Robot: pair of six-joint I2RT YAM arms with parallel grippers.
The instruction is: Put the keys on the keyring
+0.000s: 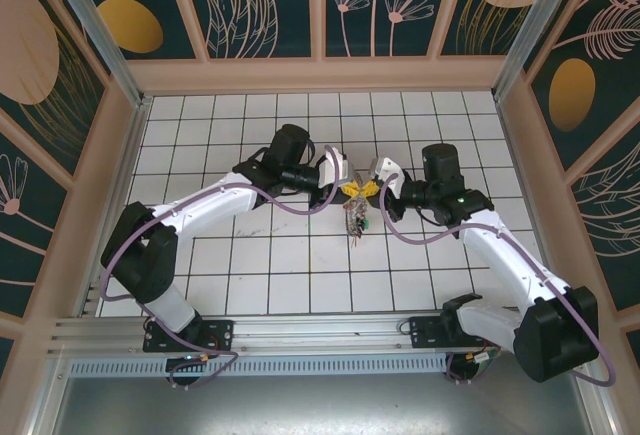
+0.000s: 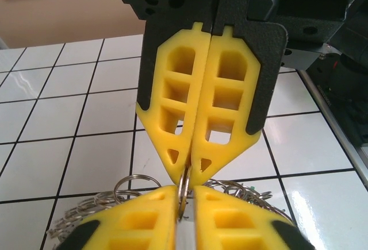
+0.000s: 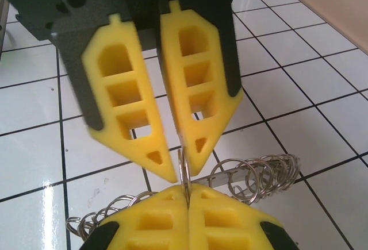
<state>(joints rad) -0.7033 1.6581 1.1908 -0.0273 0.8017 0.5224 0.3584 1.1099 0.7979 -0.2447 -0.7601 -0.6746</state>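
Above the middle of the tiled floor, my left gripper [image 1: 349, 187] and right gripper [image 1: 371, 188] meet tip to tip. Between them a small double-wire metal ring [image 2: 185, 188] stands edge-on, held by the right gripper only. In the left wrist view my left gripper [image 2: 185, 197] is still slightly open around its lower part, with the right gripper [image 2: 187, 176] shut on its top. In the right wrist view the right gripper [image 3: 187, 191] clamps the same ring [image 3: 184, 169]. A flat grey keyring band [image 3: 241, 172] threads several small rings [image 3: 270, 172] behind. The keys [image 1: 355, 221] hang in a bunch below the fingertips.
White tiled floor [image 1: 250, 265] lies all round the bunch. Wooden walls [image 1: 320, 75] and aluminium posts enclose the cell. The arm bases sit on a metal rail [image 1: 300, 333] at the near edge.
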